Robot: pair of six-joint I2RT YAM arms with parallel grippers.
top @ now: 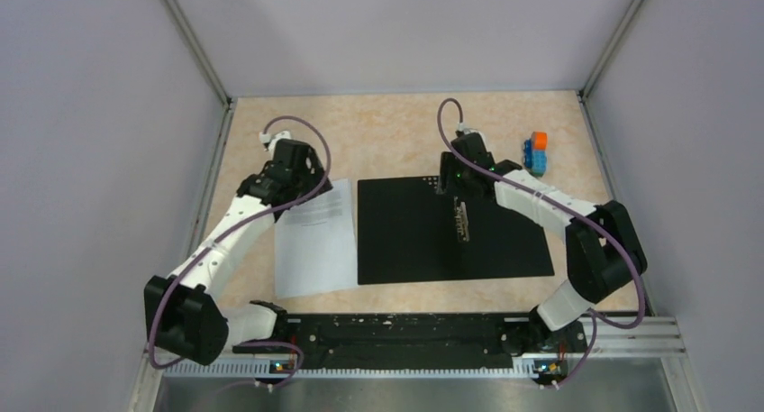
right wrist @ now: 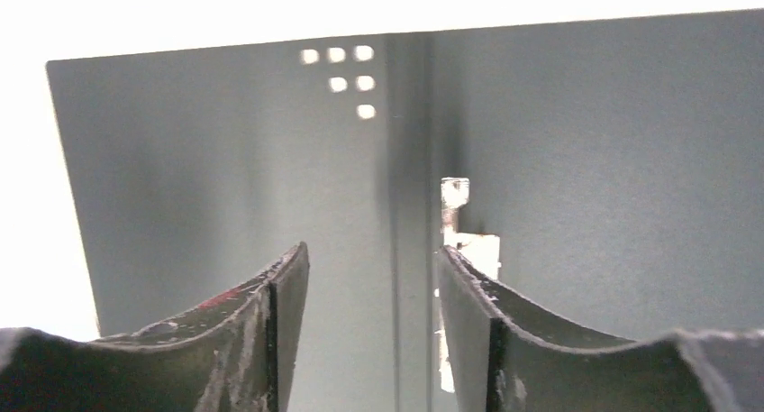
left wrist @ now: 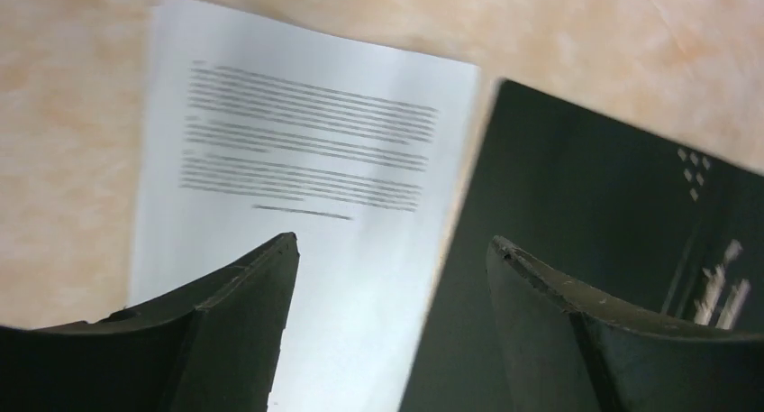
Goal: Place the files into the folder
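Observation:
The folder [top: 405,236] lies open and flat in the middle of the table, its black inside up and its metal clip [top: 463,221] along the spine. The files [top: 315,241] lie as a white printed stack just left of it; only the top sheet shows. My left gripper [top: 306,182] hovers open over the far end of the files [left wrist: 306,141], beside the folder's left edge [left wrist: 577,187]. My right gripper [top: 450,185] hovers open over the far end of the folder's spine [right wrist: 410,141], with the clip [right wrist: 455,196] just ahead of its right finger. Neither gripper holds anything.
A small orange-and-blue toy block stack [top: 537,152] stands at the back right, beyond the folder's far corner. Grey walls close in the table at the left, the right and the back. The arm bases sit on a black rail [top: 405,335] at the near edge.

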